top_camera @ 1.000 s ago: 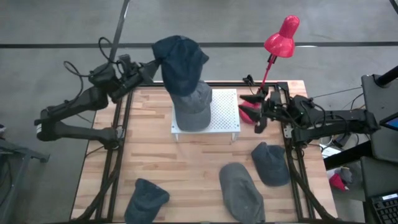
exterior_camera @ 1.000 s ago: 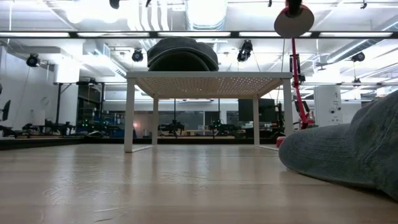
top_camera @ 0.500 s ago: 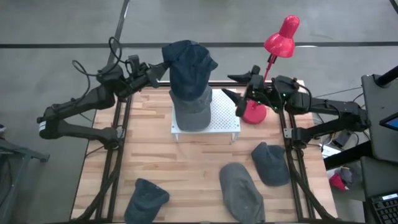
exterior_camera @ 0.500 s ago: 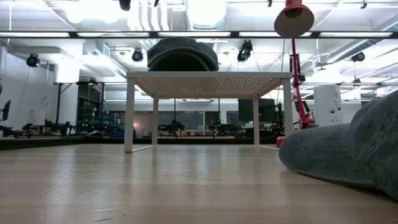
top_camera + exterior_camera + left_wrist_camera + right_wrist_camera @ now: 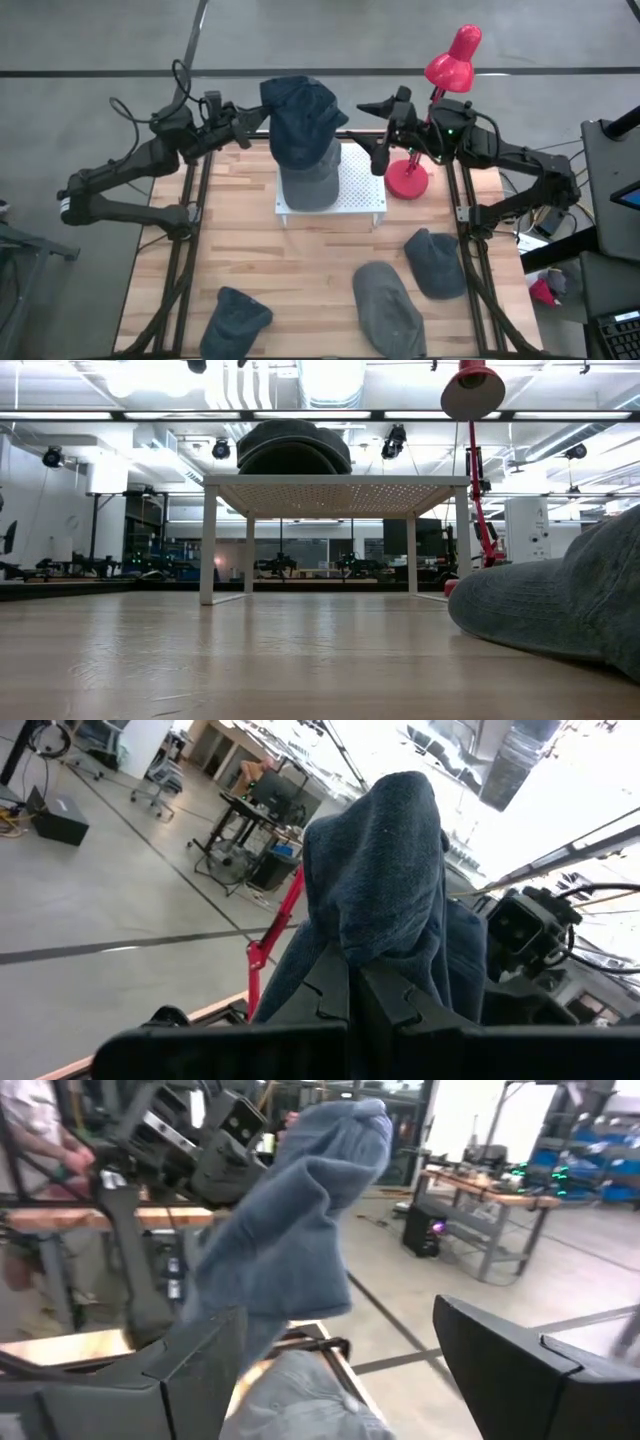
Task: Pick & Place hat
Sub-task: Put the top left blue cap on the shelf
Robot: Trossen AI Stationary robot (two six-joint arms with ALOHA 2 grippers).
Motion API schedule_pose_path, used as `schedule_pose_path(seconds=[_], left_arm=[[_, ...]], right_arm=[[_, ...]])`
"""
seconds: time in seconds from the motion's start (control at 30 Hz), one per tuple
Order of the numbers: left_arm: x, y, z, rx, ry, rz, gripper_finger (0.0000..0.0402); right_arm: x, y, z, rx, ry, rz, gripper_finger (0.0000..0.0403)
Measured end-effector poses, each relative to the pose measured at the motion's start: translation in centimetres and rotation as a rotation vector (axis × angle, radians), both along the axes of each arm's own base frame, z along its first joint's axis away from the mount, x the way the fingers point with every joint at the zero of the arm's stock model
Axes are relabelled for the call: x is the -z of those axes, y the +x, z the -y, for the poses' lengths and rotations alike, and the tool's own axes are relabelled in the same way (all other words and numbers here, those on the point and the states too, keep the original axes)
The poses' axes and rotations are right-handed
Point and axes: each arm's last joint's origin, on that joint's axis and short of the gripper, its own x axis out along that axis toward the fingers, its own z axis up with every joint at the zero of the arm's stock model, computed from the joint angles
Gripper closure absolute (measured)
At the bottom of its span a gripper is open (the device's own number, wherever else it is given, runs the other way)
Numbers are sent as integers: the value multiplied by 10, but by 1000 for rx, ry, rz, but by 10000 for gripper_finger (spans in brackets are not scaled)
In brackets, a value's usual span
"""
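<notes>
My left gripper (image 5: pixel 256 120) is shut on a dark blue hat (image 5: pixel 300 115), held high over a grey hat (image 5: pixel 308 178). The grey hat sits crown up on a white perforated stand (image 5: pixel 355 190) at the table's far middle. The blue hat also shows in the left wrist view (image 5: pixel 390 870) and the right wrist view (image 5: pixel 300 1230). In the low view the grey hat (image 5: pixel 293 448) has nothing on its crown. My right gripper (image 5: pixel 371 136) is open just right of the blue hat, at its height, and touches nothing. My left gripper pinches the blue hat's left edge (image 5: pixel 345 955) between its two shut fingers, coming level from the table's left side. The cloth is bunched at the fingers, and I cannot tell how many layers they hold. The hat stands up and droops past the fingers, clear of the grey hat.
A red desk lamp (image 5: pixel 452 50) stands with its base (image 5: pixel 407 181) right of the stand, close under my right arm. A grey hat (image 5: pixel 388 308) and two dark hats (image 5: pixel 435 262) (image 5: pixel 237 320) lie near the table's front. A person (image 5: pixel 30 1130) stands beyond the table.
My right gripper has risen from beside the lamp's base and gone toward the table's left and far edge, up to the blue hat's right side. My left gripper has carried the blue hat a little toward the table's right, over the grey hat.
</notes>
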Motion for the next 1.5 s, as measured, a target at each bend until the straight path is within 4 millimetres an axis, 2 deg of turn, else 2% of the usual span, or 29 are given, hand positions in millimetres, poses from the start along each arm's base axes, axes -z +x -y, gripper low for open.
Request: schedule_pose_path(seconds=[0.33, 0.5, 0.9, 1.27, 1.5], left_arm=[[-1, -3, 3, 45, 14, 4, 401], [0, -3, 3, 50, 13, 1, 401], [-1, -3, 3, 67, 11, 5, 401], [-4, -5, 4, 72, 24, 35, 401], [-4, -5, 4, 72, 26, 38, 401]], right_arm=[[-19, -3, 0, -121, 52, 63, 66], [-14, 11, 7, -163, 107, 58, 59], [-11, 35, 16, -161, 112, 31, 53], [-3, 47, 21, -251, 150, 11, 56], [-1, 52, 23, -281, 152, 20, 74]])
